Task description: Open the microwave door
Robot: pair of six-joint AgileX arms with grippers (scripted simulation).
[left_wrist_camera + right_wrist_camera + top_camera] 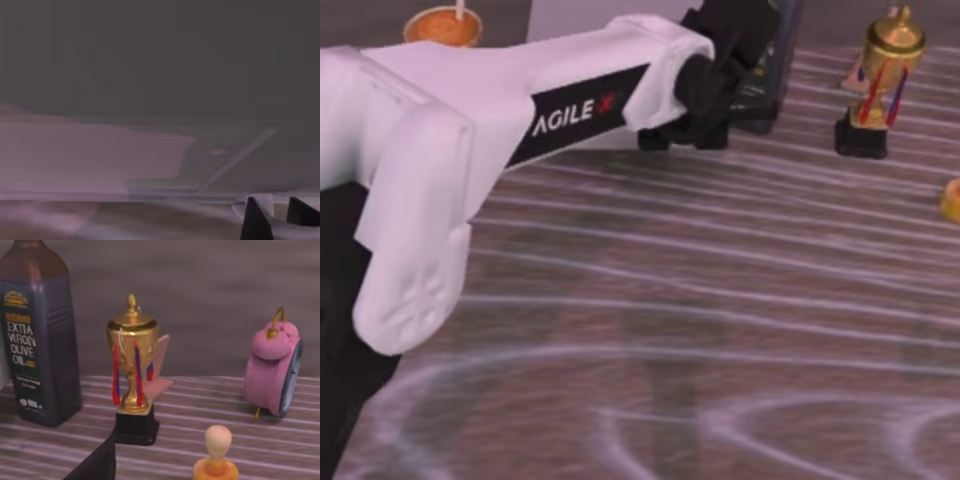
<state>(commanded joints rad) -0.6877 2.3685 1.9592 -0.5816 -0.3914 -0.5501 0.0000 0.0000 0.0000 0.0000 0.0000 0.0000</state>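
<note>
The pale microwave (pixel 590 20) stands at the table's back, mostly hidden under my left arm. My left gripper (pixel 685 138) is at the microwave's right front corner. In the left wrist view a dark grey microwave panel fills most of the frame from very close. My left gripper (pixel 272 200) shows two dark fingertips set close together, with the white handle bar (pixel 261 201) of the microwave door between them. How far the door stands open is not visible. The right arm is out of the top view; its wrist view shows a single dark finger (pixel 97 465).
A dark olive-oil bottle (pixel 775 60) stands just right of the left gripper, then a gold trophy (pixel 880 85). An orange bowl (pixel 442 25) is at the back left. The right wrist view shows a pink alarm clock (pixel 272 372) and a wooden peg (pixel 217 450).
</note>
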